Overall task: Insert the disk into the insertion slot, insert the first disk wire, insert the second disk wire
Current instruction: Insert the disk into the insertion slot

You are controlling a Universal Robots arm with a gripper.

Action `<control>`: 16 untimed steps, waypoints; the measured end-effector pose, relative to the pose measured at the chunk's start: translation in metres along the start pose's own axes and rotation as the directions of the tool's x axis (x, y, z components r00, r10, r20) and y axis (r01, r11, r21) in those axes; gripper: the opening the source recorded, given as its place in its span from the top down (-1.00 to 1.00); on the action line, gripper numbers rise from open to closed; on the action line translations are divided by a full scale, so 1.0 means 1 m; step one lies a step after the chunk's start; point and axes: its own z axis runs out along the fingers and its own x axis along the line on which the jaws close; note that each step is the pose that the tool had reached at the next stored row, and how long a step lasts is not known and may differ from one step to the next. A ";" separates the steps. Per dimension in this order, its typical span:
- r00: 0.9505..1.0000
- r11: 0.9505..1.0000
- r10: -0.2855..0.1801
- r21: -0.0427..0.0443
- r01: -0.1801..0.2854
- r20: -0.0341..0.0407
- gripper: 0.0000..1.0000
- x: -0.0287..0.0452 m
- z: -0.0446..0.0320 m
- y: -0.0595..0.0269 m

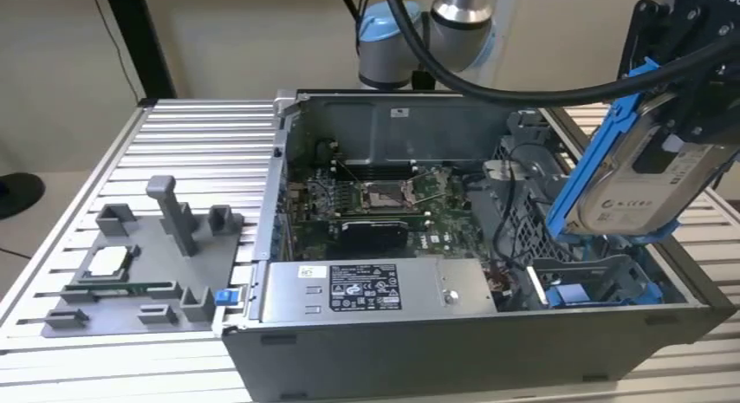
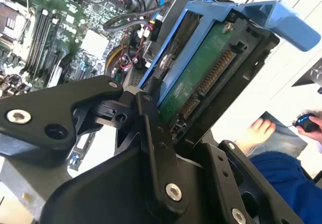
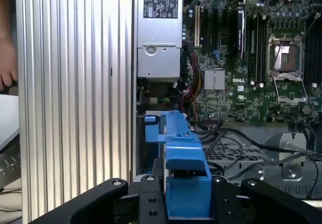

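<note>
Right, status. Black metal gripper (image 1: 677, 133) on the arm is clenched on the flat silver-grey rectangular disk (image 1: 639, 193) with its white label, clipped in a bright blue plastic frame (image 1: 587, 160). In both wrist views the black fingers (image 3: 150, 204) (image 2: 151, 133) press against either side of that frame. Disk hangs tilted, long edge steeply up, over the exterior view's right end of the open grey computer case (image 1: 463, 355), clear of everything below. Second wrist view shows its green circuit-board underside (image 2: 198, 85) with the connector row.

Narrow grey insertion slot (image 1: 607, 269) with blue plastic parts sits in the case corner at the exterior view's right, just under the disk and not touching it; disk not yet in. Loose black cables (image 1: 503, 225) lie between the slot and the green motherboard (image 1: 382, 204). Grey labelled power-supply box (image 1: 359, 290) lies along the case's near wall.

Case stands on a ribbed aluminium table (image 1: 197, 134). A grey plastic fixture plate (image 1: 139, 277) with small parts lies on the table at the exterior view's left, apart from the case. In the second wrist view a person's hand (image 2: 256, 131) is near a dark computer mouse (image 2: 304, 123).
</note>
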 end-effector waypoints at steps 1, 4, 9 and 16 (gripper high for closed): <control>1.000 1.000 0.000 0.000 0.000 0.000 1.00 0.0004 0.0017 -0.0001; 1.000 1.000 0.000 0.001 0.000 0.001 1.00 0.0032 0.0070 -0.0004; 1.000 1.000 0.000 0.001 0.000 0.001 1.00 0.0068 0.0158 -0.0023; 1.000 1.000 -0.019 0.005 0.019 0.001 1.00 0.0081 0.0246 -0.0054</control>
